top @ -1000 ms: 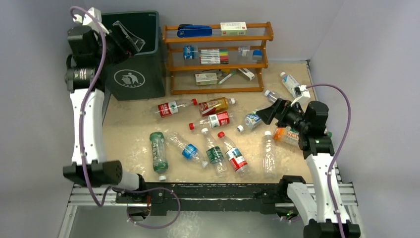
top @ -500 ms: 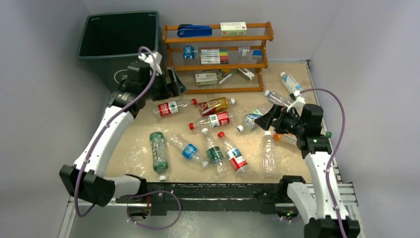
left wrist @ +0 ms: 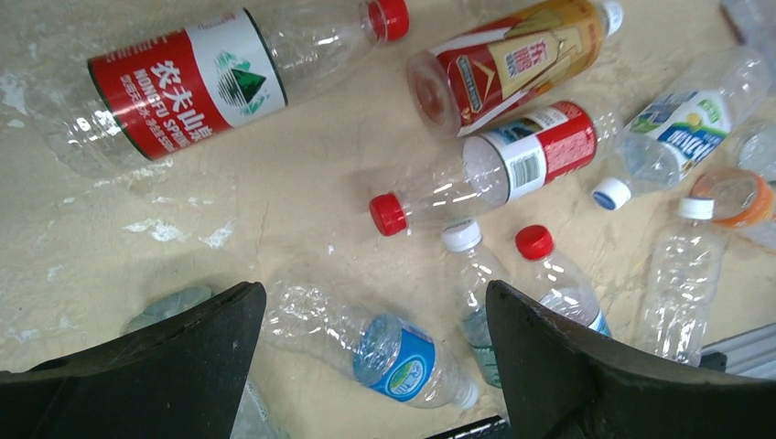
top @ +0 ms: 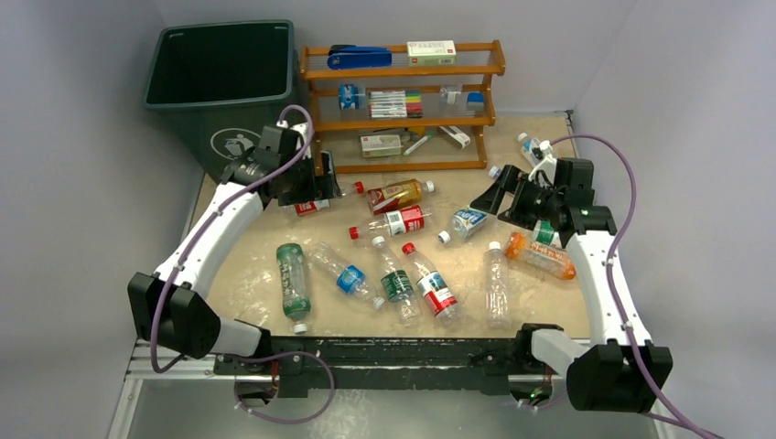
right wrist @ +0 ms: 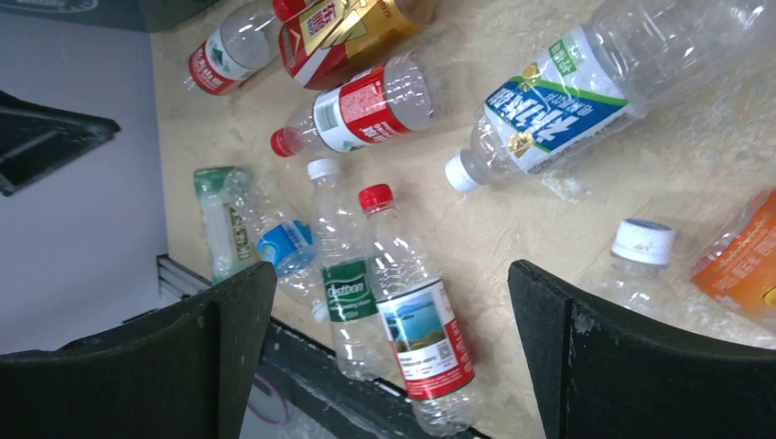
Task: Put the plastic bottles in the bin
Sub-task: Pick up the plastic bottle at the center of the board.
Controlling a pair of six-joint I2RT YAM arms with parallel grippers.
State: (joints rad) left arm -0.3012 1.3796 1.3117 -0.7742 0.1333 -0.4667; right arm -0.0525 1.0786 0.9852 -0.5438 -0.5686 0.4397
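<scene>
Since a second ago, the left arm has left the bin and come down over the table. I read the left gripper as spread wide and empty, hanging just beside the red-labelled bottle. The right gripper has barely moved at the right side, also spread and empty, near the blue-and-white-labelled bottle; the orange bottle now lies uncovered. The plastic bottles lie scattered on the table, outside the bin at the far left corner.
</scene>
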